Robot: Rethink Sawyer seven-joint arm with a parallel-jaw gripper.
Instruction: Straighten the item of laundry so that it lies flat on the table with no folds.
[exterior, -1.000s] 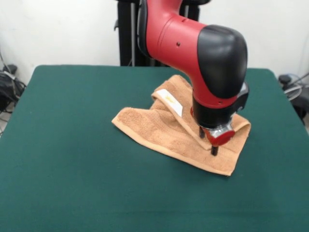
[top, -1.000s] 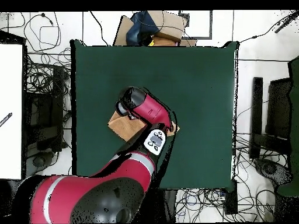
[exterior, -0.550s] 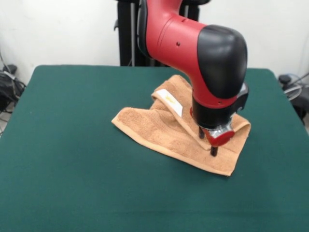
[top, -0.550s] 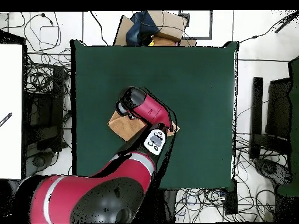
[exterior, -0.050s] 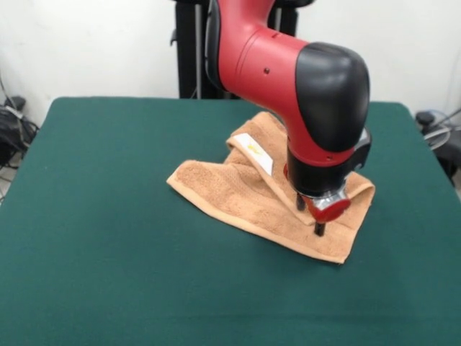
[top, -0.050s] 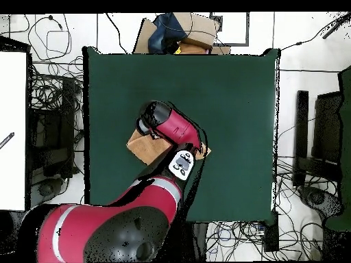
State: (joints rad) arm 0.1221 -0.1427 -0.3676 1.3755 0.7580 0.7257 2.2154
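While folded, towel (exterior, -0.050s: 238,191) lies under gripper (exterior, -0.050s: 310,218).

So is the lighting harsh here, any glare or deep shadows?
Front view: soft, even light; only a faint shadow beside the towel and a mild sheen on the arm. Overhead view: the arm hides most of the towel.

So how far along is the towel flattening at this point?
Nothing looks finished: the towel lies folded, a band with the white label doubled over its top. In hand: the gripper is down on the towel near its front right corner; the jaws are open, not closed on cloth. Left: pull the folded part out until the towel lies flat on the table.
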